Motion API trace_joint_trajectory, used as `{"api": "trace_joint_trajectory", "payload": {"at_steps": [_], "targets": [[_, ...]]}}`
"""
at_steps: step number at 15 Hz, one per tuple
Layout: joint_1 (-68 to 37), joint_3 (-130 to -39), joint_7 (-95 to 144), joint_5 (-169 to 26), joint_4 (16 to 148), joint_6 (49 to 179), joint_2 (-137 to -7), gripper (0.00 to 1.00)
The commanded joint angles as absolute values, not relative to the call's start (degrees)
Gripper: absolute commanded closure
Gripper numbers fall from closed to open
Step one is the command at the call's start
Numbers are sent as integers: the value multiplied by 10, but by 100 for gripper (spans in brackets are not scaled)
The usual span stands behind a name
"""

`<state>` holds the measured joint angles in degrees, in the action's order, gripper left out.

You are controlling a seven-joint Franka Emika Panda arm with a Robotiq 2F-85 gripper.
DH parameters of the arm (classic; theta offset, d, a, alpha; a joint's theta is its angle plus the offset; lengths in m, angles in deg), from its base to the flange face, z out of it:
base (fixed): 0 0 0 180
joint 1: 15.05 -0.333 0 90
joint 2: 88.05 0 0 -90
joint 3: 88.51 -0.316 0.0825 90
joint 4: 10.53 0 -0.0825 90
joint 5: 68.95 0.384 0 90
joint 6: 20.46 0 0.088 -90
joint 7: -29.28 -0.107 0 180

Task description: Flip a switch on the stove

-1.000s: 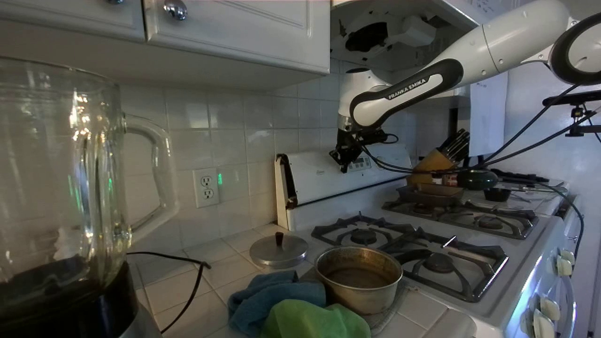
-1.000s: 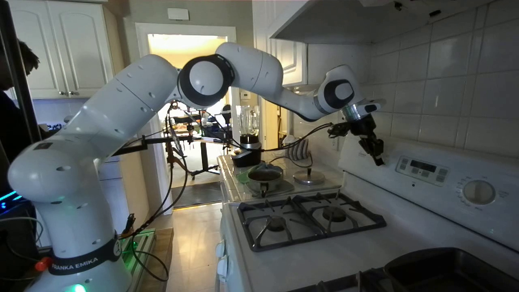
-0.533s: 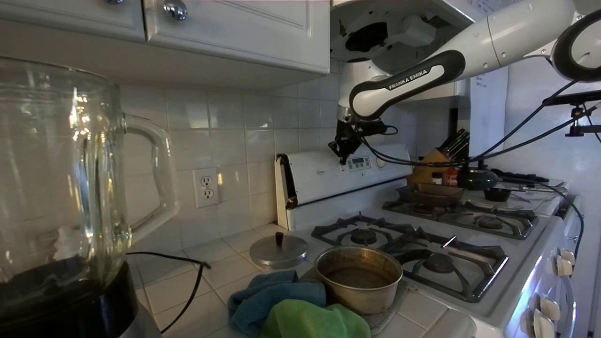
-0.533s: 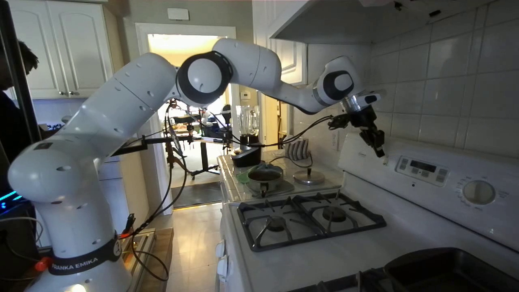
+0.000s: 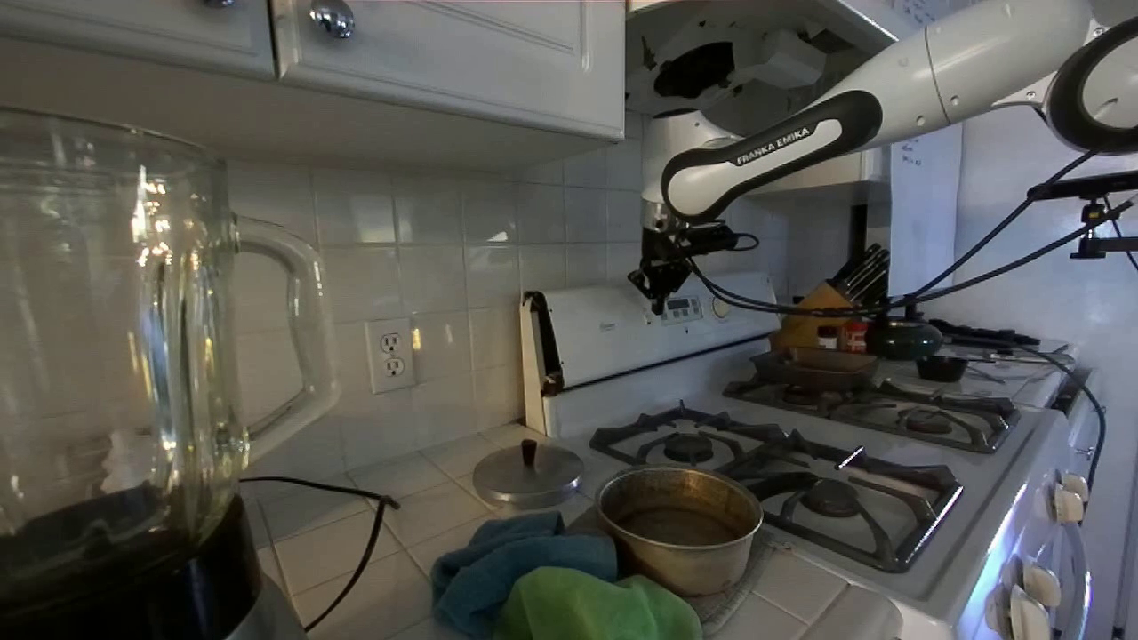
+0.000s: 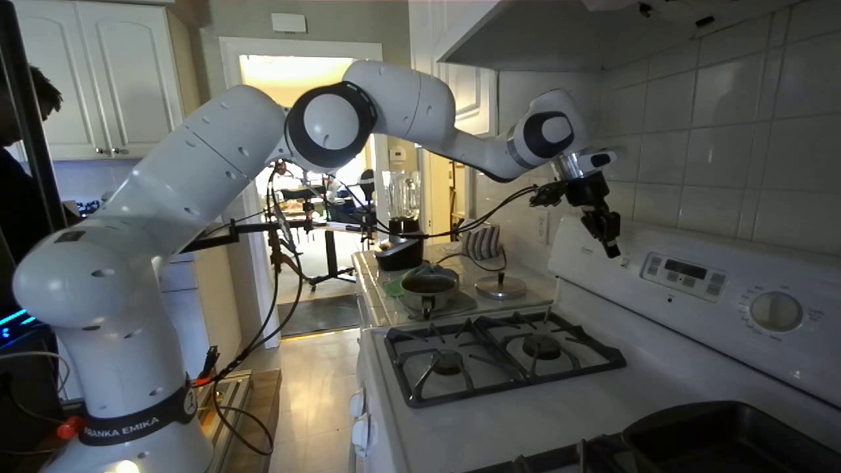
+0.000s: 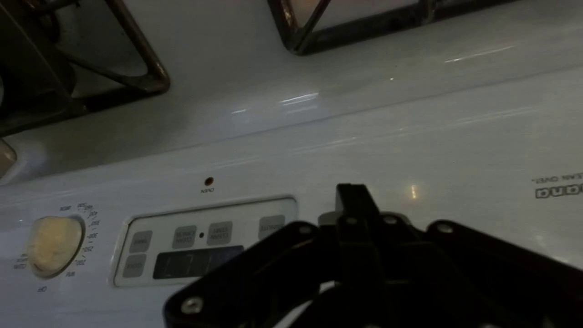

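The white stove has black grates and an upright back control panel; it also shows in an exterior view. A small pale switch sits on the panel, left of the display pad. A round knob is right of the pad; it also shows in the wrist view. My gripper points down in front of the panel, its tip close beside the switch. It also shows in an exterior view. In the wrist view its fingers are together and hide the switch, with nothing seen between them.
A range hood hangs above the arm. A dark pan sits on the stove's far side. A saucepan, a lid, cloths and a glass blender are on the counter.
My gripper has risen along the panel from over the switch, then dropped slightly and drawn a little away from the panel. The switch now shows beside the tip. The base light changed from green to white.
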<state>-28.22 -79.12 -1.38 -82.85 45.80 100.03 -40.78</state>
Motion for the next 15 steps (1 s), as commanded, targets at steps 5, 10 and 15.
{"api": "trace_joint_trajectory", "payload": {"at_steps": [5,10,15], "targets": [[-271,-806,-5,-813,439,988,-400,100],[-271,-809,-5,-812,437,989,-396,100],[-270,-811,-5,-807,436,989,-392,100]]}}
